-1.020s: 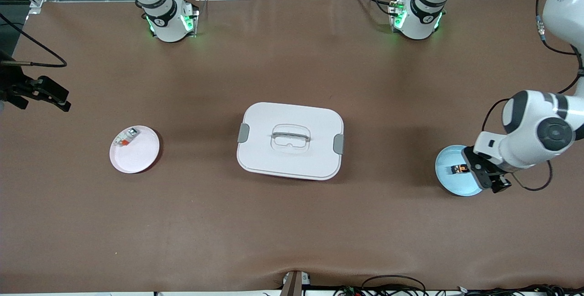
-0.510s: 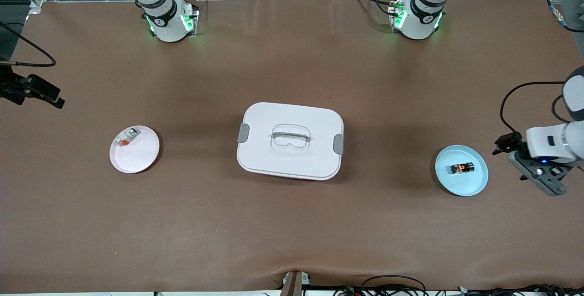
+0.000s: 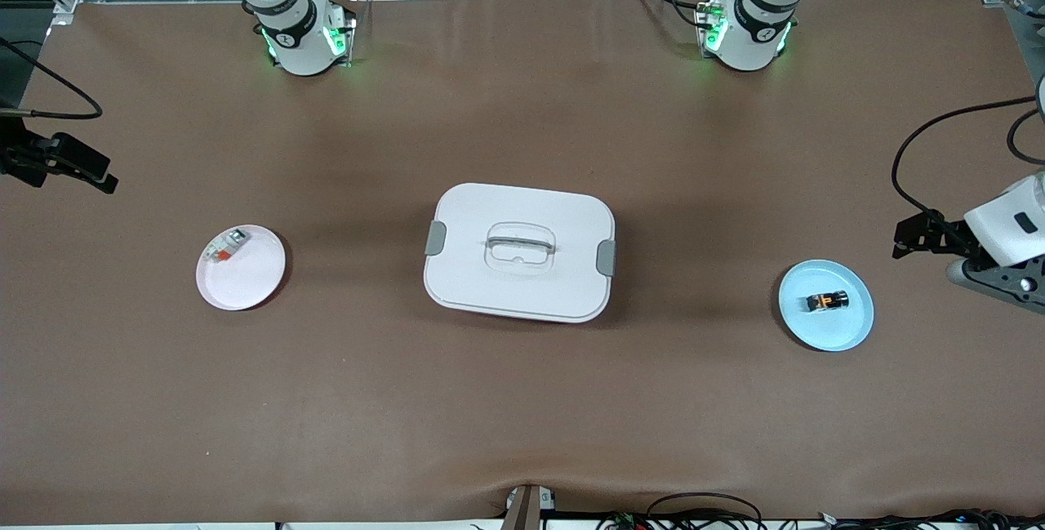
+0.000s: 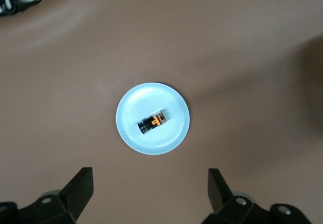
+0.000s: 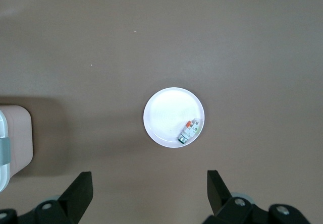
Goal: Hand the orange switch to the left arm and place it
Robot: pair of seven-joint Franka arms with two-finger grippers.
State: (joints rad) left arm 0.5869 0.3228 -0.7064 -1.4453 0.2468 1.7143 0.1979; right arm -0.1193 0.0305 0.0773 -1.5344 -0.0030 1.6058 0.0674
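Note:
The orange switch (image 3: 826,300) lies on a light blue plate (image 3: 849,326) at the left arm's end of the table. It also shows in the left wrist view (image 4: 153,123) on that plate (image 4: 131,108). My left gripper (image 3: 908,238) is open and empty, high over the table beside the plate; its own view (image 4: 149,178) shows it apart from the switch. My right gripper (image 3: 91,172) is open and empty, high over the right arm's end of the table, as its own view (image 5: 149,179) shows. The white box (image 3: 519,251) stands shut in the middle of the table.
A white plate (image 3: 253,281) holding a small white-and-silver component with a red mark (image 3: 224,246) lies toward the right arm's end. The right wrist view shows the plate (image 5: 166,110), the component (image 5: 189,130) and a corner of the box (image 5: 12,143). Cables hang near both grippers.
My left gripper has risen off the blue plate and drawn away toward the table's end, leaving the orange switch lying on the plate. The right gripper has barely shifted.

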